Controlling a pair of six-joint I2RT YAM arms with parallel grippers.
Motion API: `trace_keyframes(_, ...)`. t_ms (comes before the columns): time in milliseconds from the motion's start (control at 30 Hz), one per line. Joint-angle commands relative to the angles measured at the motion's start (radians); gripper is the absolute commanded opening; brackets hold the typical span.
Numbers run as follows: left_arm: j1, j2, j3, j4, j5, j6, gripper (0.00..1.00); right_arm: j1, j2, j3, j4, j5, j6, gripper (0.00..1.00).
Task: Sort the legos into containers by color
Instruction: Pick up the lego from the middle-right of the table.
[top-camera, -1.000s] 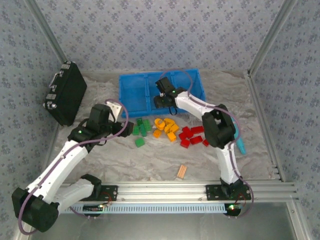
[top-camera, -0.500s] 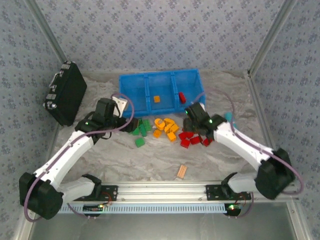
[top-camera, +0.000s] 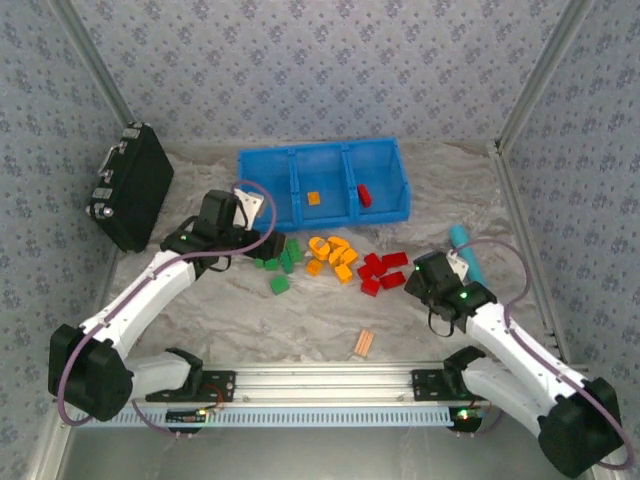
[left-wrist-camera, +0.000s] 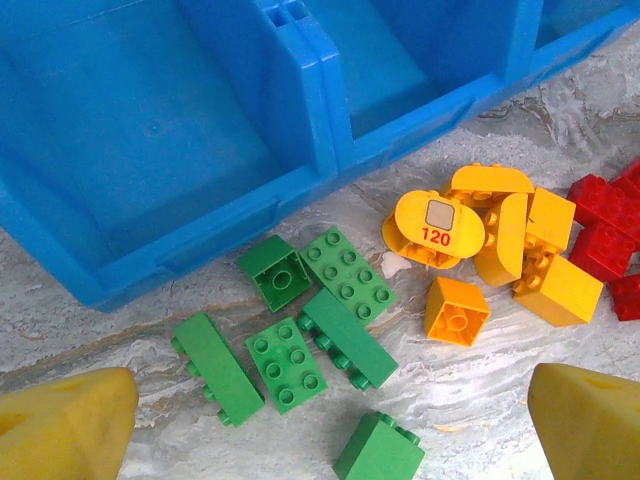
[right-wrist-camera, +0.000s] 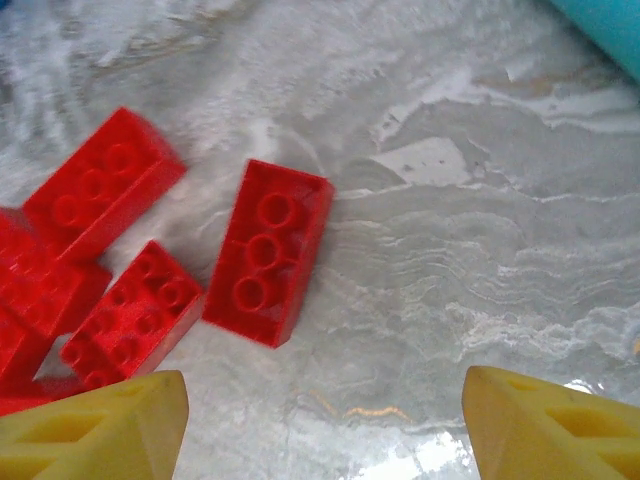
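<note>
Orange first: finding a pale striped flat piece lying alone on the grey marbled table, nearest the rail.

Holding the right end effector low, just right of the red legos, released, its yellow fingertips standing far apart with only bare table between them. Looking down from the right wrist and seeing one red brick lying tilted and slightly apart, with more red bricks crowding together toward the left edge. Catching a teal object resting on the table just beyond that arm.

Spotting a single green brick sitting a little nearer than the green legos. Holding the left end effector above that green group, likewise released, fingers spread wide and gripping nothing. Looking down from the left wrist and finding those green pieces lying some studs-up, some on their sides, just in front of the bin's front wall.

Finding the orange-yellow legos heaped between green and red, including a rounded piece bearing the number 120.

Reaching the blue bin farther back, split by divider walls into three compartments. Finding one orange brick in the middle compartment and one red brick in the right compartment.

Noting a black case standing at the far left, well apart from the bin.
</note>
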Motion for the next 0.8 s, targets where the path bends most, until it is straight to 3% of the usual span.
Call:
trace_keyframes(0, -0.004, -0.015, 0.03, 0.004, 0.012, 0.003, 1.0, -0.089, 0.065, -0.027, 0.158, -0.129, 0.02, 0.73)
trace_keyframes(233, -0.009, -0.007, 0.027, 0.001, 0.015, 0.005, 1.0, -0.145, 0.149, -0.023, 0.312, -0.166, -0.025, 0.73)
trace_keyframes(767, -0.018, 0.012, 0.037, -0.008, 0.017, 0.005, 1.0, -0.213, 0.4, 0.031, 0.391, -0.184, -0.142, 0.66)
